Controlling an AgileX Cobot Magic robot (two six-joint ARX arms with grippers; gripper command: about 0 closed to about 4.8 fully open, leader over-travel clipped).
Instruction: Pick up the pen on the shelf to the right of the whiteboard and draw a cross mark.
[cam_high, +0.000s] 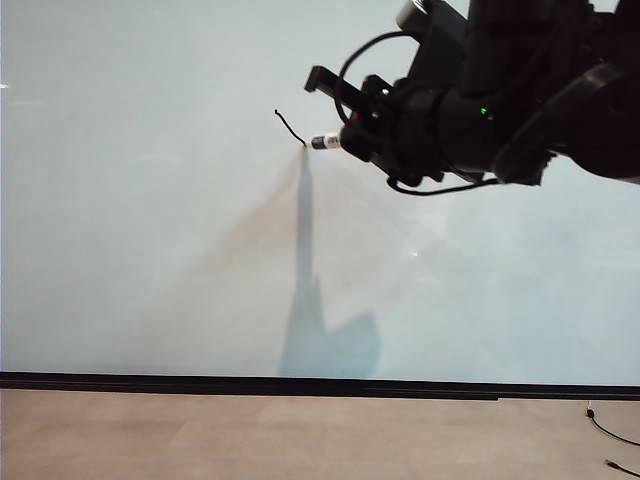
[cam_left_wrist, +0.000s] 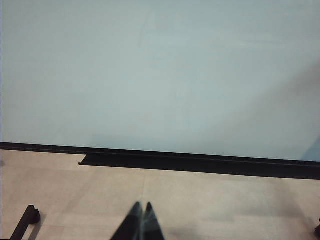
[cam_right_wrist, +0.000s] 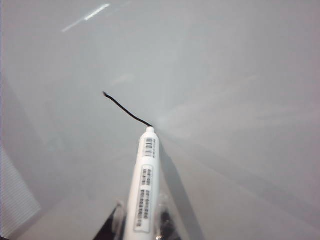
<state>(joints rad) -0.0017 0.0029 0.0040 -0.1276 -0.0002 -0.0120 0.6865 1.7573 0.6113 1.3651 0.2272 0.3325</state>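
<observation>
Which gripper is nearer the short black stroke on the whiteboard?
Right. The right gripper holds the white pen with its tip at the black stroke. The left gripper hangs shut over the floor, below the pale grey whiteboard.

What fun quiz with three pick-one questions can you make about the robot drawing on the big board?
1. Where is the pen's tip?
A. On the floor
B. At the end of the black line on the whiteboard
C. Under the left hand

2. How many strokes are drawn so far?
A. One
B. Two
C. Four

3. What is the left hand doing?
A. Holding a pen
B. Wide open
C. Shut and empty, low over the floor

Answers:
1. B: the pen tip meets the end of the short black line on the whiteboard.
2. A: only one stroke of the cross mark shows in the exterior and right wrist views.
3. C: the left hand has its fingers together with nothing between them, above the tan floor; the right hand, up at the board, is shut on the pen.
</observation>
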